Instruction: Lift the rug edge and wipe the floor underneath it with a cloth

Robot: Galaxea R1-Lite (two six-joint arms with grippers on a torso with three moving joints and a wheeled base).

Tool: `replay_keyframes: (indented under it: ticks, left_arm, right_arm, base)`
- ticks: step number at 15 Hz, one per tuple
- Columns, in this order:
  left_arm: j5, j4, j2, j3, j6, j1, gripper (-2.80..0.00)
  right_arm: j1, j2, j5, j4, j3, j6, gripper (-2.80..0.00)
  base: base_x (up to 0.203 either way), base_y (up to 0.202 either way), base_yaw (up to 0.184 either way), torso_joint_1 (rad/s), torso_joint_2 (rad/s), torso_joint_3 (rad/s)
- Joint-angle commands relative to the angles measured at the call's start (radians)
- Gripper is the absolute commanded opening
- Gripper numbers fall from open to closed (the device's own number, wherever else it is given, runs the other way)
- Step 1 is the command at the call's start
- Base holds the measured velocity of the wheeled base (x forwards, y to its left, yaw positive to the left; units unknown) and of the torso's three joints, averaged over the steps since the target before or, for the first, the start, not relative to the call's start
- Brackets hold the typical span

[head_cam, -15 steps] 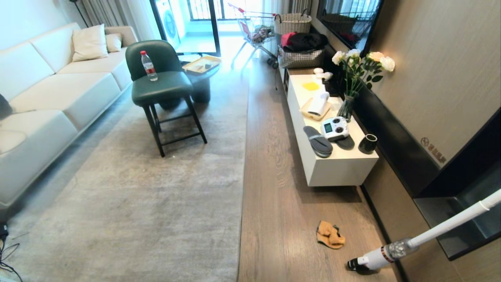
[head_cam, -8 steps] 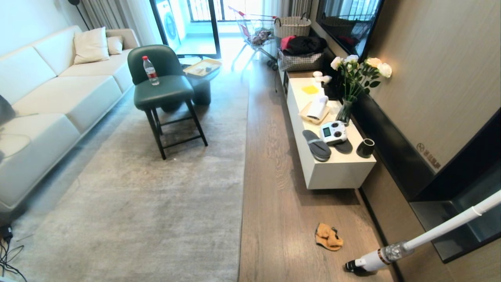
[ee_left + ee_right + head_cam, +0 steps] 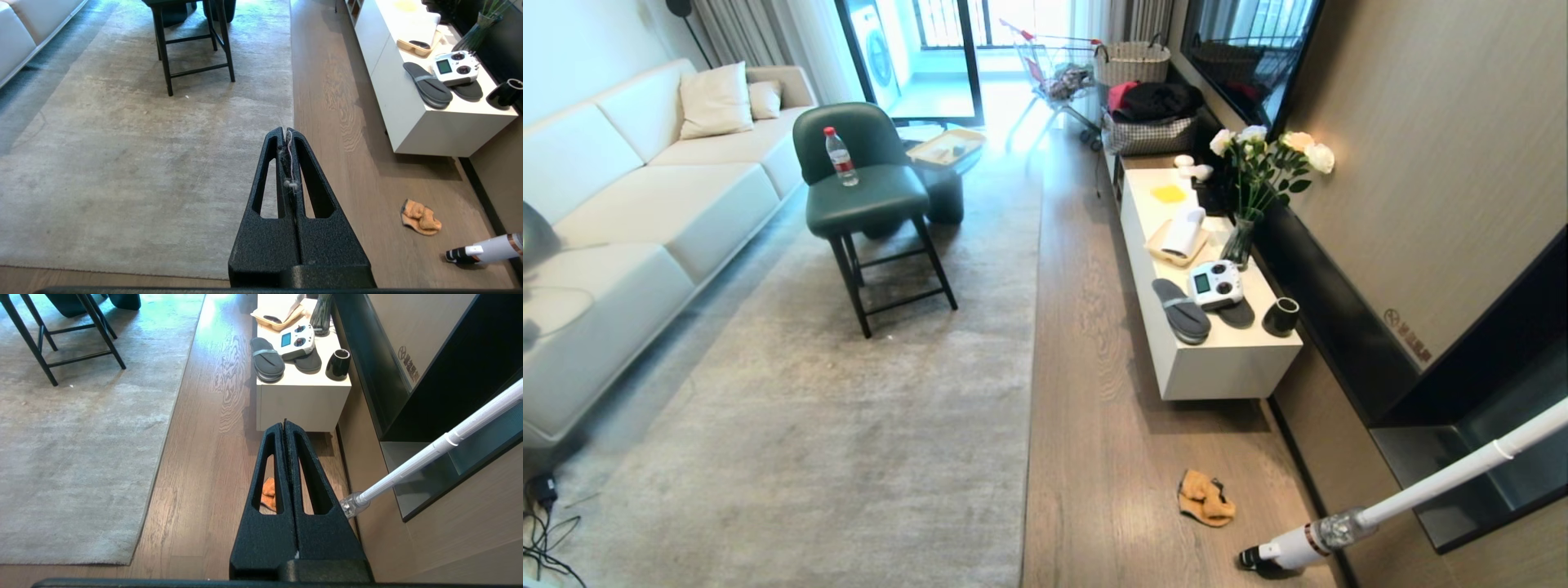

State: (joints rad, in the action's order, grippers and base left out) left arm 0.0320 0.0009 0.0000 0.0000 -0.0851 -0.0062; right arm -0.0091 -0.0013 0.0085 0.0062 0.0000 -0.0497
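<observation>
A: Where is the cloth?

B: It lies crumpled on the floor, between the rug edge and the dark wall base, just in front of the white table. Nothing touches it. In the right wrist view most of it is hidden behind the right gripper; only an orange piece shows through the opening in one finger.

A: And the grippers?

B: The head view shows neither arm. The left gripper hangs above the rug edge, its jaws clenched with no object in them; only some grey fluff and a thin thread are caught in the seam. The jaws of the right gripper are also pressed together, and they are empty.

A: Is the rug lifted?

B: No, the rug lies flat. A green chair with a bottle on its seat stands on it.

A: What is cut off?

B: A white vacuum cleaner near the cloth; its tube runs out of the picture on the right. The sofa is cut on the left. On the table there are slippers, a remote controller and a dark cup.
</observation>
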Motion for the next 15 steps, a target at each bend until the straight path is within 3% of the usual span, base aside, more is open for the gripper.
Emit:
replay_keyframes:
  ticks: [1, 7, 15]
  left_arm:
    - [0.0, -0.001, 0.0, 0.0, -0.001, 0.0, -2.8]
    - [0.0, 0.001, 0.0, 0.0, -0.001, 0.0, -2.8]
    - [0.0, -0.001, 0.0, 0.0, -0.001, 0.0, -2.8]
  right_arm:
    - [0.0, 0.001, 0.001, 0.0, 0.0, -0.001, -2.8]
    - [0.0, 0.001, 0.001, 0.0, 0.0, 0.004, -2.8]
    - [0.0, 0.001, 0.001, -0.002, 0.0, 0.021, -2.8]
  base:
    - [0.0, 0.0, 0.0, 0.145, -0.33, -0.191]
    - [0.0, 0.0, 0.0, 0.125, -0.26, -0.143]
    - [0.0, 0.0, 0.0, 0.0, 0.0, 0.0]
